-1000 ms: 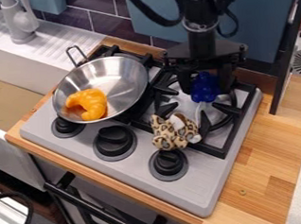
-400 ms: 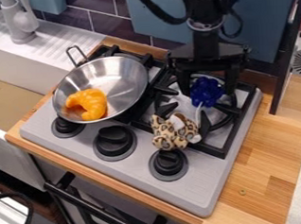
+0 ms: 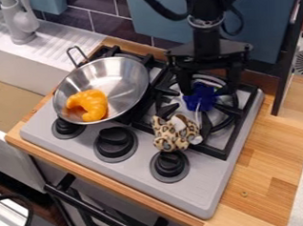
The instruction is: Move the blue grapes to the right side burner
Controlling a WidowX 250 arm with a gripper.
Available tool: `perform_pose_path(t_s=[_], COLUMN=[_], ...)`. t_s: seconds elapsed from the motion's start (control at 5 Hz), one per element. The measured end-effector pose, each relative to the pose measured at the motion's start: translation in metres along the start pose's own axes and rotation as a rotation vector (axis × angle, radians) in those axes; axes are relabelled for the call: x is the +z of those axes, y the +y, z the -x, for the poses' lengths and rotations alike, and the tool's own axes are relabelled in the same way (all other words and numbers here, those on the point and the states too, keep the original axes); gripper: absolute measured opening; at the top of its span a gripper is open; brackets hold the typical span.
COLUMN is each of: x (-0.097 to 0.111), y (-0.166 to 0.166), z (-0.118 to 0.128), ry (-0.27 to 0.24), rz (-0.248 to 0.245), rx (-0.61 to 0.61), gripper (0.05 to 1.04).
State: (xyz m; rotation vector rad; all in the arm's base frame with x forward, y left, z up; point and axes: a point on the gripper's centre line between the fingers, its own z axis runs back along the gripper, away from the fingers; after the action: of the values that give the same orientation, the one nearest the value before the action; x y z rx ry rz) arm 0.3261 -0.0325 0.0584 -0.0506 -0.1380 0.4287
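Steel pan (image 3: 119, 78) on stove (image 3: 215, 183), orange croissant (image 3: 90, 104) inside, touching its base.

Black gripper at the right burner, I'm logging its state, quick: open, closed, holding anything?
Gripper: open, fingers spread wider than the blue grapes; it does not appear to hold them.

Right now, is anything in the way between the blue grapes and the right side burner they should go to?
Nothing visible: the blue grapes are already at the right side burner, below the gripper. The spotted toy sits at the front, not between them.
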Motion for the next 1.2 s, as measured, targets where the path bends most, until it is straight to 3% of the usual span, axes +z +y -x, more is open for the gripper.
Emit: perform_pose_path(t_s=[0.4,0.6,0.8,1.0,1.2], x=[0.023,0.030,0.044,0.048,0.055], y=[0.007,0.018,0.037,0.059,0.074], z=[-0.003,-0.005,-0.012,-0.017,-0.021], ry=[-0.017,-0.011,-0.053,-0.053,-0.050], rz=[0.002,-0.020,-0.015,-0.057,-0.033], rx=[0.004,0.012,-0.009,-0.041,-0.107], gripper=[0.998,0.998,0.998,0.998,0.998])
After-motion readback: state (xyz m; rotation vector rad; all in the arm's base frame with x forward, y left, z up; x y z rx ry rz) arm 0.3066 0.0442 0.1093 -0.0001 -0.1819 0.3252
